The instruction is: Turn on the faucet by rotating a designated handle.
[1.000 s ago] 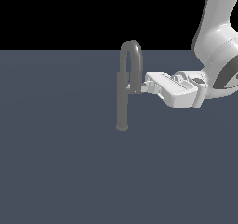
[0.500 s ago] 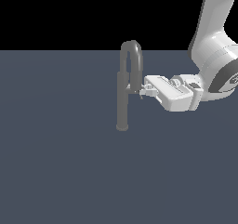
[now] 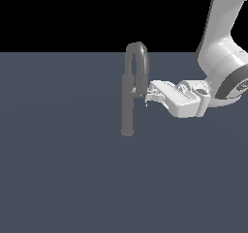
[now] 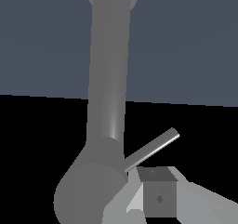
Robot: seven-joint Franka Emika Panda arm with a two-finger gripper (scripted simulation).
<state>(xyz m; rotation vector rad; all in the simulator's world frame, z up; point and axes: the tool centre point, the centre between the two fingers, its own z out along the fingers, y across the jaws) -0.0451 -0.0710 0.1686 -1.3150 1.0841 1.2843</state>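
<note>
The dull-grey faucet point(image 3: 128, 106) stands upright on the floor, a straight post with a narrow inverted-U spout on top. The handle point(image 3: 145, 102) is a small pale stub by the spout's short leg. My gripper point(image 3: 149, 94) reaches in level from the exterior view's right, its tips at the short leg, right by the handle. The jaws look closed together with nothing between them. In the wrist view the faucet point(image 4: 109, 79) fills the middle. There the handle point(image 4: 153, 148) shows as a thin rod slanting out from it, just off one fingertip point(image 4: 158, 197).
The faucet stands on a flat blue-grey floor point(image 3: 58, 179). The white arm point(image 3: 223, 53) comes down from the upper part of the exterior view's right.
My gripper has shifted a little toward the exterior view's left and slightly lower, closing on the spout's short leg and the handle. The faucet post has not moved.
</note>
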